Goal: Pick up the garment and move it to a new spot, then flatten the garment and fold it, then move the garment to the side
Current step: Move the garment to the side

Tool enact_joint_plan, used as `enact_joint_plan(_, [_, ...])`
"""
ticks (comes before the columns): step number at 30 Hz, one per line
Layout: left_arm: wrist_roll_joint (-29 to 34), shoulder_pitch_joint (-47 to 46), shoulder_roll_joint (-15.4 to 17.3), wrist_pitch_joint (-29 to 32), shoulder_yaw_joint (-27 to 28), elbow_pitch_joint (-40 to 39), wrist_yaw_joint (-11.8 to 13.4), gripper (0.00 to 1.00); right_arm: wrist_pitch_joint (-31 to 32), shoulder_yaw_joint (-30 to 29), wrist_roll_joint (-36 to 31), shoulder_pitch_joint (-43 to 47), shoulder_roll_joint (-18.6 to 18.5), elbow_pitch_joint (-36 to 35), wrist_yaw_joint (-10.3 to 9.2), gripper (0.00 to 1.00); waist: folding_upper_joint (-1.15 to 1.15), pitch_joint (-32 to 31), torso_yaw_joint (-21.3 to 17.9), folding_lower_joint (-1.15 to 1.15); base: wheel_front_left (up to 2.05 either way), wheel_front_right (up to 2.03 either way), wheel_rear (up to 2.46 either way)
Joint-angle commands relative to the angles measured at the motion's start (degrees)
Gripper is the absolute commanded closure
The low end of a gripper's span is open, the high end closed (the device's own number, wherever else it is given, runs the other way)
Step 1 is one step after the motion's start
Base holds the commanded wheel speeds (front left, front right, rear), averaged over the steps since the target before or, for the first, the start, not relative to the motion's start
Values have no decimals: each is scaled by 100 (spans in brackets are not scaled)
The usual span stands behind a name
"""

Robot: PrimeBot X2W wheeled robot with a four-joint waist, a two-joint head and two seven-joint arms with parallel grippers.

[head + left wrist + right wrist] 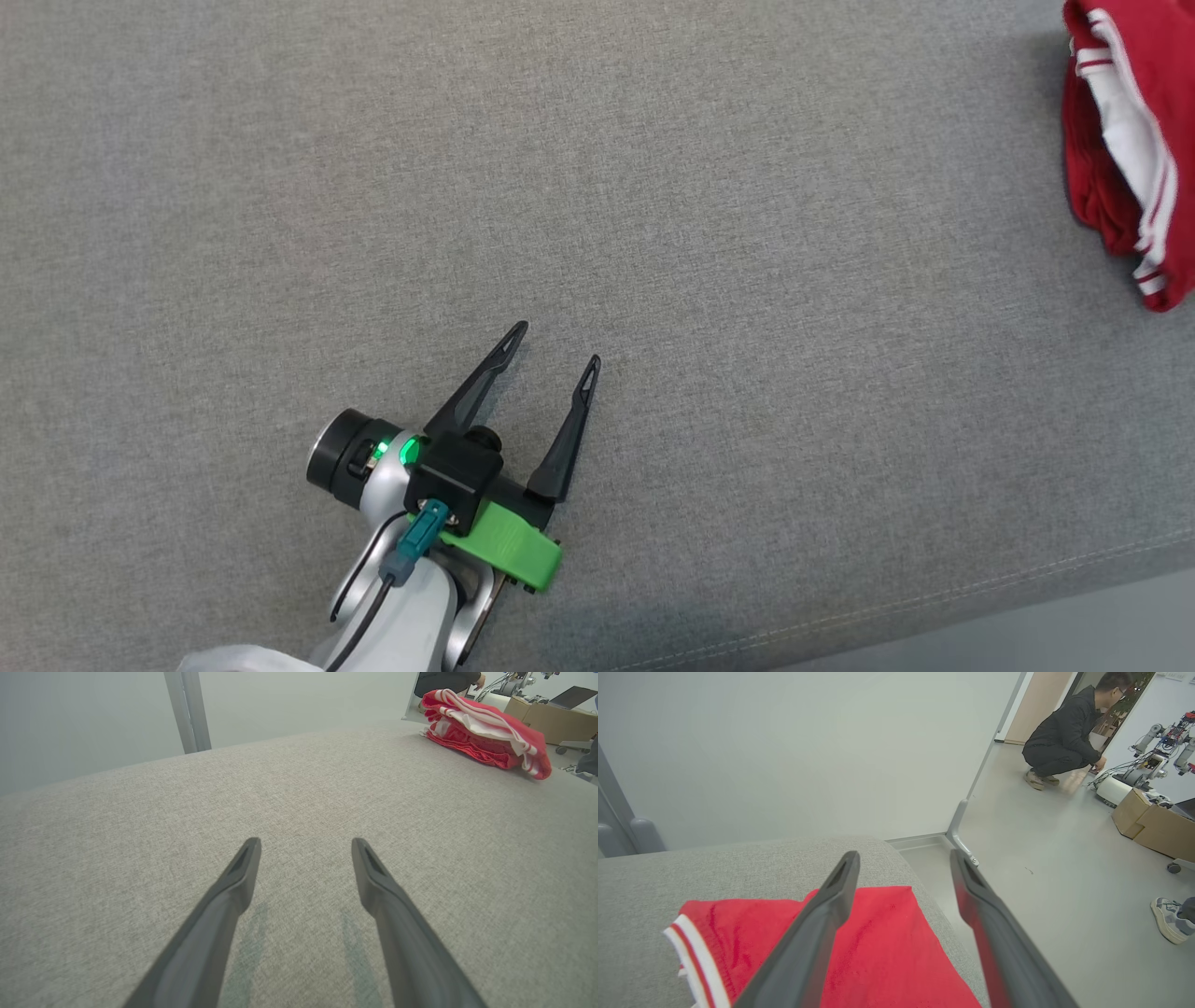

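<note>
the left gripper (555, 343) hovers over bare grey fabric surface (653, 187), fingers apart and holding nothing. the folded red-and-white garment (1088, 187) lies well apart at the surface's far right edge. the right gripper (903, 855) hangs above it, fingers apart. beyond the edge, on the floor, are a crouching person (1064, 732), cardboard boxes (1157, 826) and a shoe (1169, 919).

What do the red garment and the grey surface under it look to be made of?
Garment: soft cloth, probably a sporty knit; matte red with white striped trim. It lies limp and folds in loose layers.
Surface: woven upholstery fabric, matte flecked grey. A fine weave shows, and a stitched seam runs along the near edge, so it is likely a padded cushion, though the padding itself is hidden.
</note>
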Motion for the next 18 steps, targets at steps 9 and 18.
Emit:
enact_joint_plan(9, [-44,124,24,6,189,19,87,0,-21,-568,-758,958,1067,-1490,-7,0,0,-259,-23,-1,0,0,0])
enact_joint_plan(18, [-253,363,26,6,476,30,264,0,-21,26,-383,1797,1664,-2324,-7,0,0,-726,9,-1,0,0,0])
